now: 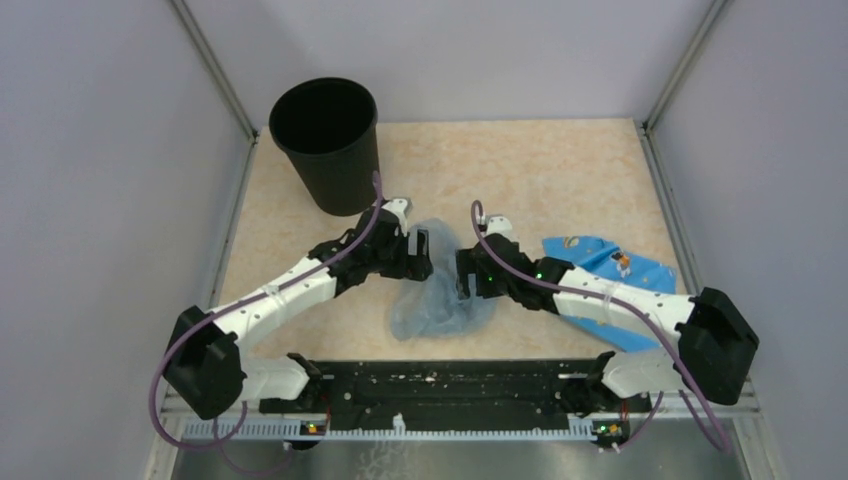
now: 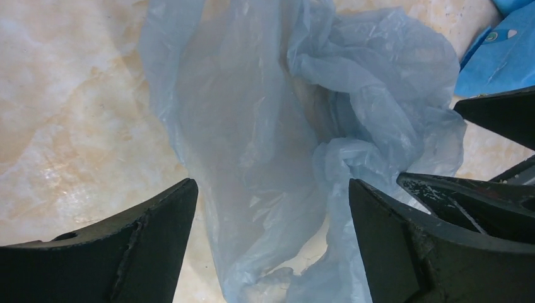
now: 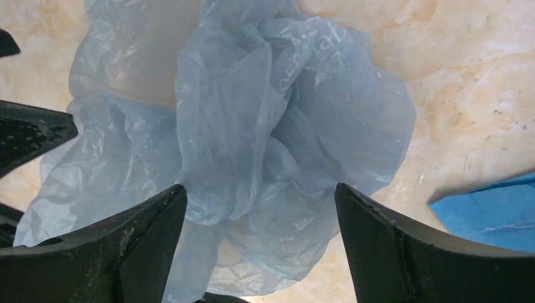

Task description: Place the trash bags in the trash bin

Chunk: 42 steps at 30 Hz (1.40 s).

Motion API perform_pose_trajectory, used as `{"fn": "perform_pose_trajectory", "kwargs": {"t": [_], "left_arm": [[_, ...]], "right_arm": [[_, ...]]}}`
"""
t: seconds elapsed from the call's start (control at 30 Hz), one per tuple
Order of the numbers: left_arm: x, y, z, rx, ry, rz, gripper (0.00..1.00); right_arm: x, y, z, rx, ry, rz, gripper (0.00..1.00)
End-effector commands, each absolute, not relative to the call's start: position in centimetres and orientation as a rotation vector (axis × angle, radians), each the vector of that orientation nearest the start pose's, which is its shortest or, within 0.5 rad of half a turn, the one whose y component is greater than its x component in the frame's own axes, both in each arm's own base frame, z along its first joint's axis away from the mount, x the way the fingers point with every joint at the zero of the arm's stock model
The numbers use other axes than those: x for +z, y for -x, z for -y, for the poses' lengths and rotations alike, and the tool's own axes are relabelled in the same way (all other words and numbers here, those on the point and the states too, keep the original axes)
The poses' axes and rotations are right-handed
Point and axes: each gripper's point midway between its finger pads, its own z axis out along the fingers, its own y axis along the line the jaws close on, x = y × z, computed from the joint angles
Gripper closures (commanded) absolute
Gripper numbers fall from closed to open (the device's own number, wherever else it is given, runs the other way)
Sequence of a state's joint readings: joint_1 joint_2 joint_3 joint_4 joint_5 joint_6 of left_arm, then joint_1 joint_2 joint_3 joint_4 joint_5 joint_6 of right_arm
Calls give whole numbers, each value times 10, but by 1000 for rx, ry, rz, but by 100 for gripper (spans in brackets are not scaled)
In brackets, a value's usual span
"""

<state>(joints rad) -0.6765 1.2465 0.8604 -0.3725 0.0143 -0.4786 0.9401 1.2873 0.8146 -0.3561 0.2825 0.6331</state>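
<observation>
Counter (image 1: 560,170): pale beige, marbled, faintly speckled. Upper left of frame, upright on it: black trash bin (image 1: 328,140), mouth open. Centre of frame, crumpled and lying low on the surface: translucent grey-blue trash bag (image 1: 435,300). Right of centre, near the bag but not touching: flat blue wrapper (image 1: 592,254), small printed marks, partly hidden.

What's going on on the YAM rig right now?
Both arms are over the crumpled trash bag, which lies on the table. The left gripper and right gripper are each open, straddling the film, and neither is closed on it. The black trash bin stands upright at the far left, apart from the bag. A blue sheet lies beneath the right arm.
</observation>
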Motion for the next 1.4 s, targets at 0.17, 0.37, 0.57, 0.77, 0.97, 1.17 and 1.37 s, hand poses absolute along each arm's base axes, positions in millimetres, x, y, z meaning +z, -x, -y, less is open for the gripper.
{"fn": "perform_pose_trajectory", "kwargs": {"t": [0.17,0.37,0.57,0.77,0.97,1.17,1.37], "left_arm": [[137,-251,243,-654,-279,-2391,7],[141,-247,222,-644,-214,-2418,9],[184,-241,237,-886,-332,-2297,11],[181,-232,258,-1021,-390,-2318,22],[142,-224,282,-1033,-432,-2445,25],[114,-231,286,-1010,-357,-2509,57],[112,-254,272,-883,-267,-2507,100]], "right_arm": [[151,-232,-244,332,205,-2276,13],[177,-218,-260,367,264,-2252,14],[161,-201,-257,335,257,-2296,15],[148,-177,-269,474,259,-2366,24],[121,-149,-282,588,277,-2440,26],[89,-141,-296,619,316,-2493,33],[92,-152,-284,508,307,-2478,91]]}}
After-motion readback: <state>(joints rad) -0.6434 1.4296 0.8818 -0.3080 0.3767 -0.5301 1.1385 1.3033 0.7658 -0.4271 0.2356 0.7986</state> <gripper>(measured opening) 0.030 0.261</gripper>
